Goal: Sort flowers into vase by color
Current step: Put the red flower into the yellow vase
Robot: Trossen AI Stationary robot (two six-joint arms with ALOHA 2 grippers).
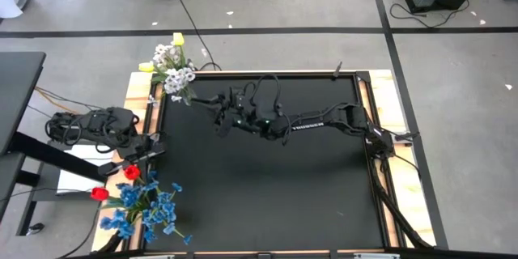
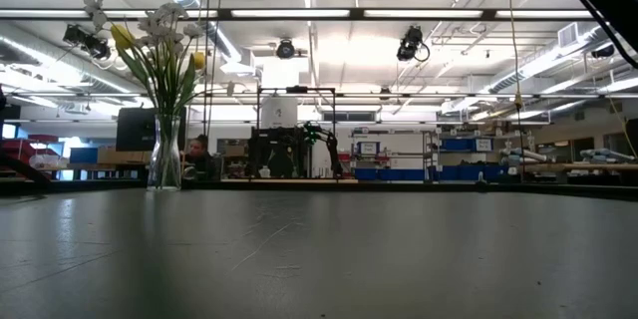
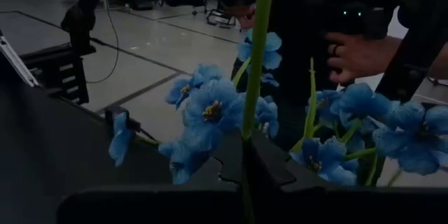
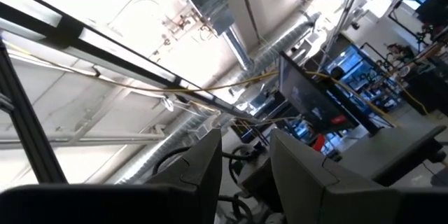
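A clear vase (image 2: 165,159) with white and yellow flowers (image 1: 171,66) stands at the table's far left corner. At the near left corner is a bunch of blue flowers (image 1: 147,208) with two red tulips (image 1: 131,171) beside it. What it stands in is hidden. My left gripper (image 1: 144,159) hovers just over this bunch, shut on a thin green stem (image 3: 256,56). Its blossom lies outside the left wrist view. My right gripper (image 1: 202,98) hangs high near the white flowers, tipped upward and open, with nothing between its fingers (image 4: 210,175). My left gripper pinches the thin green stem (image 3: 250,122) between its two fingers. The stem stands across the fingers and rises past the blue blossoms (image 3: 210,112). Its lower end is hidden behind the gripper.
A person's hand (image 3: 353,54) shows just beyond the blue flowers at the table's near left. The black tabletop (image 1: 267,186) has a wooden rim (image 1: 388,101). Cables (image 1: 89,123) lie off the table's left side.
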